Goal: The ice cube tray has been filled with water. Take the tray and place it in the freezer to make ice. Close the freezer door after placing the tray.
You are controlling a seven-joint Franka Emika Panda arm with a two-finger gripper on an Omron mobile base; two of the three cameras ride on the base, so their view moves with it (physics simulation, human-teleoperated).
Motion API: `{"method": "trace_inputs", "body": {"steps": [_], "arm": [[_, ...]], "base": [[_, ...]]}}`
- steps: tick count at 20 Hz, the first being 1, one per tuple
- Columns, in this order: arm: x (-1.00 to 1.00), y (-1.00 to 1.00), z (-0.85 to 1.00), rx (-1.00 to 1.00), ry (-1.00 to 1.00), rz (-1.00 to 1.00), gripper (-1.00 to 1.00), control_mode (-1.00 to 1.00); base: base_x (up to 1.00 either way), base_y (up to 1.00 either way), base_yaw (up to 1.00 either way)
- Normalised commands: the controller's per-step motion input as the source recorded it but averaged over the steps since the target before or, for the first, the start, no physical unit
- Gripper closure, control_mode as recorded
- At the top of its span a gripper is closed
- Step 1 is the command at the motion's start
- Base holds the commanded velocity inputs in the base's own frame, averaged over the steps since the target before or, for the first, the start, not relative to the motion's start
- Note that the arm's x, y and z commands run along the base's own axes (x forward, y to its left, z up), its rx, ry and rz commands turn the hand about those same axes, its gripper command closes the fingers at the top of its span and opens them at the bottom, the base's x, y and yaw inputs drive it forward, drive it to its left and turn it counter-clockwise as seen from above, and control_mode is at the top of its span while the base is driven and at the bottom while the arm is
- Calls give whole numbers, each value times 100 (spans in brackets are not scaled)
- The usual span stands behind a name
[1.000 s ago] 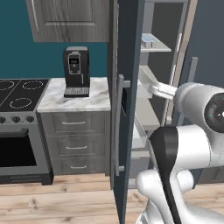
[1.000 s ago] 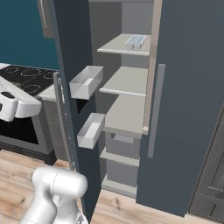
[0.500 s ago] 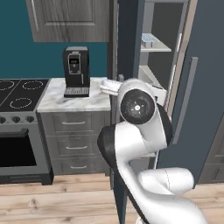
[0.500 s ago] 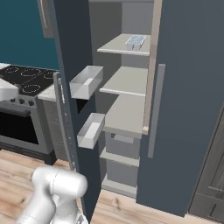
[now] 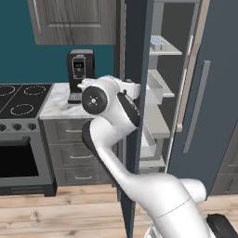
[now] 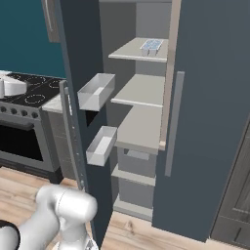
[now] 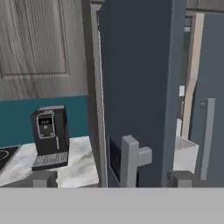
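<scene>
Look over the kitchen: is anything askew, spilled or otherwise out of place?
Nothing is spilled or damaged. The tray sits level on the freezer's top shelf. The one thing out of order is the door, which stands wide open beside the counter, with the arm in front of its outer face.

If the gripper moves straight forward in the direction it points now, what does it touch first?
Most likely the freezer door. In the hand view the open gripper faces the door's outer face, with the grey handle rising between its jaws, so the handle may be met first. Depth is unclear.
</scene>
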Motion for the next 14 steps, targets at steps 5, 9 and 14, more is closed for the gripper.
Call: {"method": "trace_inputs", "body": {"steps": [5, 9, 14], "arm": [[100, -5, 0, -9, 0, -19, -100, -100], [95, -35, 0, -7, 0, -24, -100, -100], [78, -42, 0, -3, 0, -22, -100, -100]], "base": [[0, 0, 0], [0, 0, 0], [0, 0, 0]]}}
